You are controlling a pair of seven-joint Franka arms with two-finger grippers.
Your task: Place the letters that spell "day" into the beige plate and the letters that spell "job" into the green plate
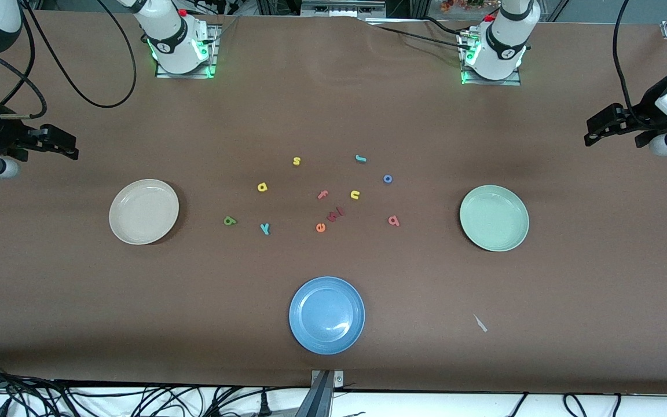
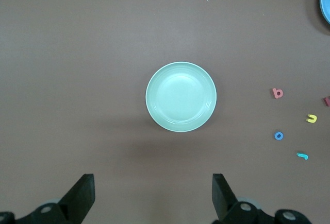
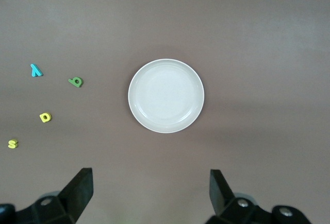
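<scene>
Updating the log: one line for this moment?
left gripper open over table | right gripper open over table | beige plate, green plate empty | letters unsorted

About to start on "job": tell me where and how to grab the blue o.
The blue o is a small ring lying flat on the table. Come straight down from above and pinch its outer rim across the middle; the teal j and yellow u lie apart, leaving room.
</scene>
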